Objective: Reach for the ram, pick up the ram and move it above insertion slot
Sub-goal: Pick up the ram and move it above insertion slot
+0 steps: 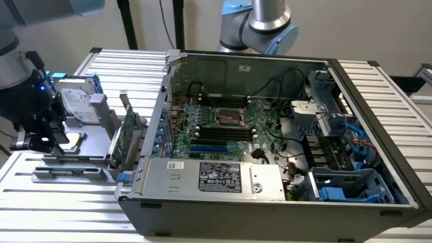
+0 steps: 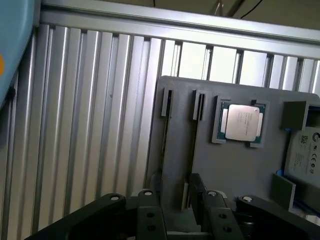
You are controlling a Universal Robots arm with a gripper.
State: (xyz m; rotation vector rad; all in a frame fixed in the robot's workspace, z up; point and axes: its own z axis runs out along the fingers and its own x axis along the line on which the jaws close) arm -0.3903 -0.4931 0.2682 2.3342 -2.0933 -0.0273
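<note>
At the exterior view's left, over a grey plastic parts holder (image 2: 240,167), the arm's black two-finger gripper (image 1: 42,143) points downward, jaws released, above the thin ram stick (image 2: 193,150), which stands edge-up in its slot.

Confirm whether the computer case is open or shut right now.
Open. The computer case has no cover on its upward side, so the motherboard inside shows plainly in the exterior view.

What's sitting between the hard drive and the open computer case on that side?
The green expansion card lies between the hard drive and the computer case, standing on edge in the gray holder. The exterior view shows it.
</note>
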